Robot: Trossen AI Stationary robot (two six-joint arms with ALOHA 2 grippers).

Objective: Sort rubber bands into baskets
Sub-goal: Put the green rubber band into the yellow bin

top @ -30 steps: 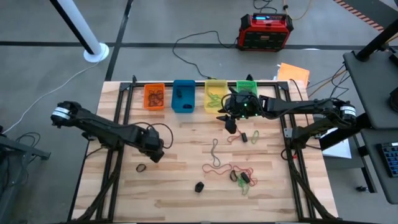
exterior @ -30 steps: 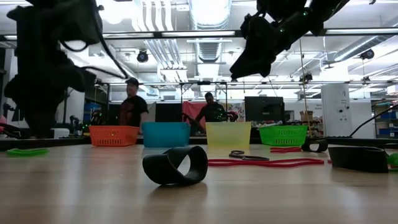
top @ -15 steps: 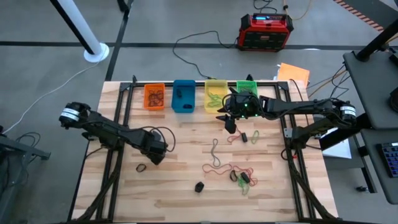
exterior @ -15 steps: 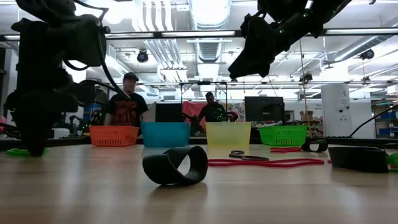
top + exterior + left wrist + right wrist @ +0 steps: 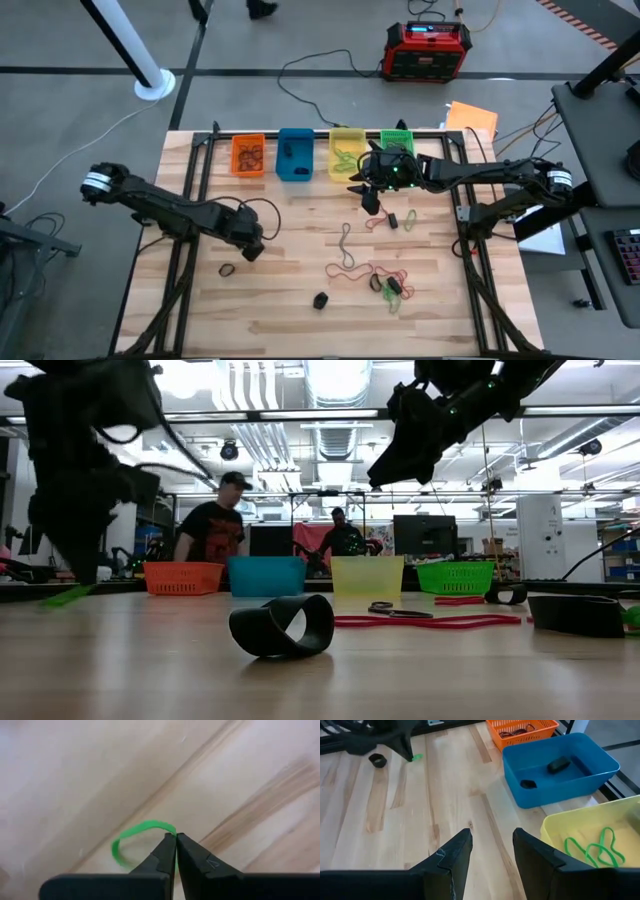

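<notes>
Your left claw (image 5: 175,836) is closed tight, its two tips pinched on the edge of a green rubber band (image 5: 131,837) that lies against the counter (image 5: 240,780) at its left side. Just beside it on the wood sits a small black band (image 5: 227,270).

Your right claw (image 5: 491,840) hangs above the counter with its fingers parted and nothing between them, in front of the yellow basket (image 5: 346,155) and the green basket (image 5: 396,141). The yellow one holds green bands (image 5: 594,845); the blue basket (image 5: 560,767) holds two dark clumps (image 5: 558,765); the orange basket (image 5: 522,731) holds brown-orange bands. All four stand in a row along the far edge.

Loose bands remain on the counter: a thin brownish loop (image 5: 345,243) near the middle, a red and green tangle (image 5: 385,282) toward the right, a black clump (image 5: 320,299) near the front edge, and a red and black pair (image 5: 392,219) below your right claw.

Two people (image 5: 215,525) show in the room beyond.
</notes>
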